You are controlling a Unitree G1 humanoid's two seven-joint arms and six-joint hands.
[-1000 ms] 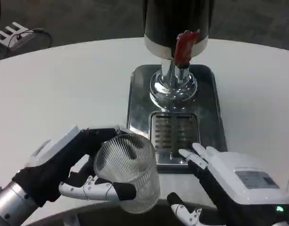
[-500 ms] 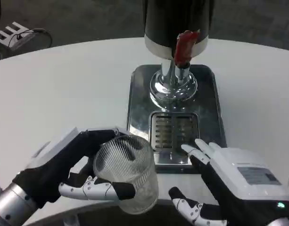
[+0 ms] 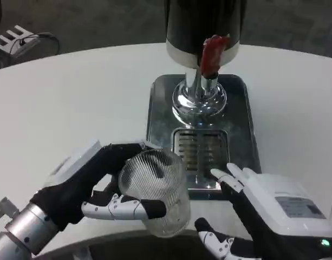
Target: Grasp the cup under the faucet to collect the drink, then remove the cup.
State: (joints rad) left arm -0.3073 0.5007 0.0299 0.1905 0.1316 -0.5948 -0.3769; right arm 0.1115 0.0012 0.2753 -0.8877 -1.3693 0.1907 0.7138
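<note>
— While the left robot hand [image 3: 95, 187] grips the cup [image 3: 155, 189], how far along would you say the job is?

— Early, I'd judge. The cup is ribbed clear glass, wrapped by the fingers [image 3: 125, 208] and held at the near edge of the counter [image 3: 73, 103], just beside the front left corner of the metal tray [image 3: 155, 116]. It looks empty. It is not yet under the faucet [image 3: 201, 81], which hangs over the drain grate [image 3: 200, 151] farther back.

— And the other one?

— The right robot hand [image 3: 263, 208] holds nothing; it is held in the air with fingers spread, fingertips at the grate's near edge.

— So what's left?

— Setting the cup beneath the faucet, working the red handle [image 3: 212, 51] on the dispenser [image 3: 203, 24], filling, then taking the cup away.

— Any writing?

— A label [image 3: 295, 206] on the back of the right robot hand, too small to read. I can make out no brand elsewhere.
</note>
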